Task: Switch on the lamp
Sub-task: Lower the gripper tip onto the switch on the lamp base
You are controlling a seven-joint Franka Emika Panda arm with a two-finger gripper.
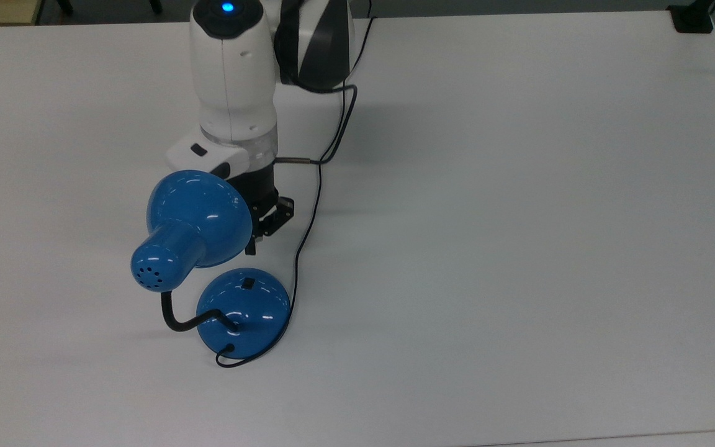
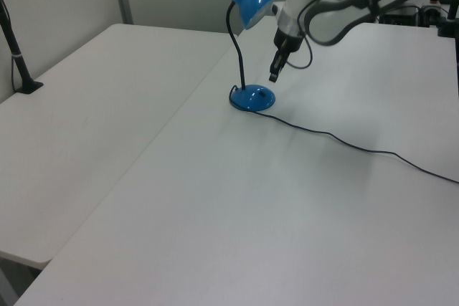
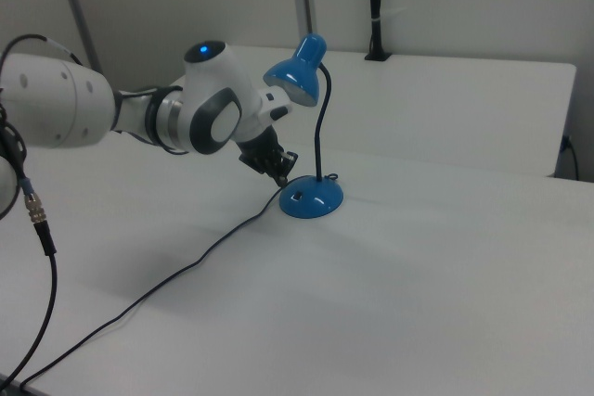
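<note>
Glossy blue dome-shade desk lamp point(image 1: 199, 217) stands on the white surface point(image 1: 519, 248), nearer the top view's left edge than its right. Black pincer point(image 2: 273, 75) hangs fingers-down just above the lamp's round base point(image 3: 311, 198), near the small black switch point(image 1: 247, 284). Fingers look nearly together, gripping nothing. Thin black cord point(image 2: 358, 148) trails away across the surface.
</note>
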